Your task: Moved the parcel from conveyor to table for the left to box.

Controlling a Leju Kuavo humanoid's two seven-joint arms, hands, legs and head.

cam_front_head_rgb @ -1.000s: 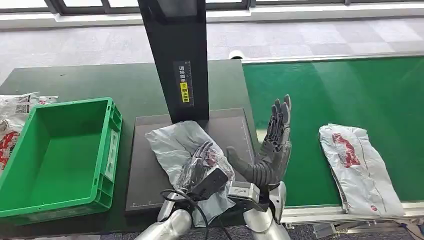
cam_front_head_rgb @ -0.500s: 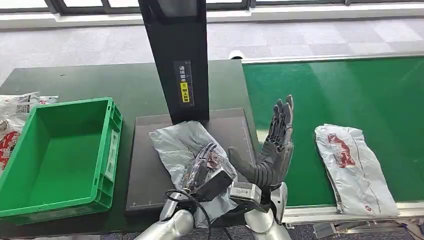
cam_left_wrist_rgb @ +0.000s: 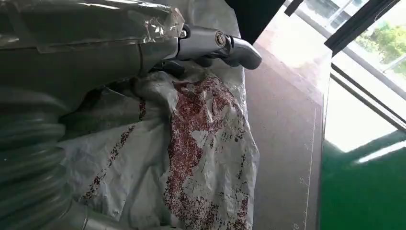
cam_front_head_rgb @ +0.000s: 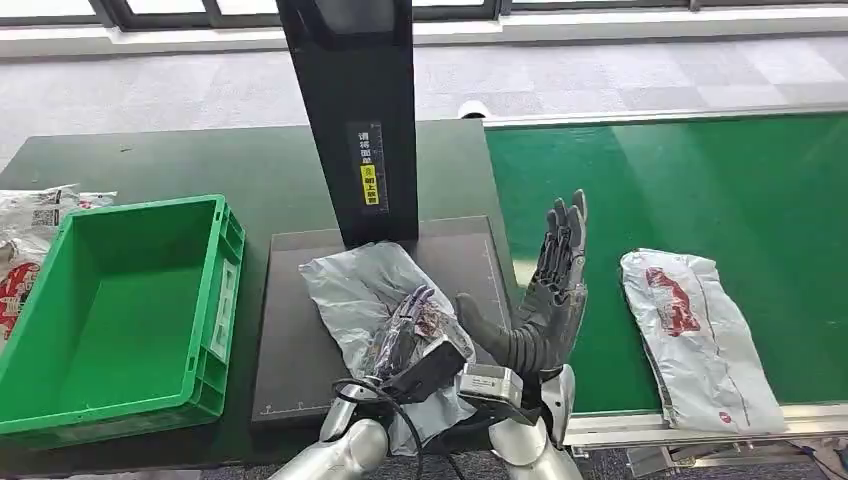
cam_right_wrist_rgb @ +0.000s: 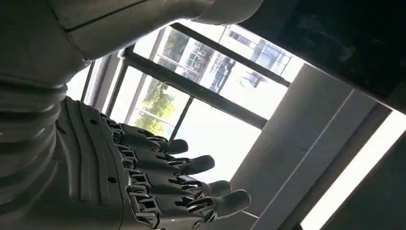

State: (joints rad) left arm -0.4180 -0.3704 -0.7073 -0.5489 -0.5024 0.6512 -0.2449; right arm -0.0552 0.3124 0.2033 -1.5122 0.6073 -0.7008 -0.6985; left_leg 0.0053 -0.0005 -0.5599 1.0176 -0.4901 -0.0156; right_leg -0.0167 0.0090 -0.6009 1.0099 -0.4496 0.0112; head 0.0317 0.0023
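Observation:
A grey parcel [cam_front_head_rgb: 355, 285] with a red-speckled print [cam_left_wrist_rgb: 201, 143] lies crumpled on the dark scale plate [cam_front_head_rgb: 290, 350]. My left hand [cam_front_head_rgb: 408, 325] lies on its near right part and grips it. The thumb [cam_left_wrist_rgb: 215, 43] reaches across the bunched film, and the fingers show over the parcel in the left wrist view. My right hand [cam_front_head_rgb: 548, 290] stands upright between the plate and the conveyor, palm flat and fingers [cam_right_wrist_rgb: 191, 191] spread, holding nothing. A second white parcel [cam_front_head_rgb: 695, 335] with a red print lies on the green conveyor [cam_front_head_rgb: 690, 180], to the right of that hand.
An empty green crate [cam_front_head_rgb: 215, 300] stands left of the plate on the dark table [cam_front_head_rgb: 200, 160]. A black scanner column [cam_front_head_rgb: 350, 110] rises behind the plate. Several white bags [cam_front_head_rgb: 25, 225] lie beyond the crate at the far left. The conveyor's near rail [cam_front_head_rgb: 700, 418] runs along the front.
The white parcel on the conveyor has drifted left toward my right hand. My left hand and the grey parcel have shifted slightly right. The right hand has stayed raised.

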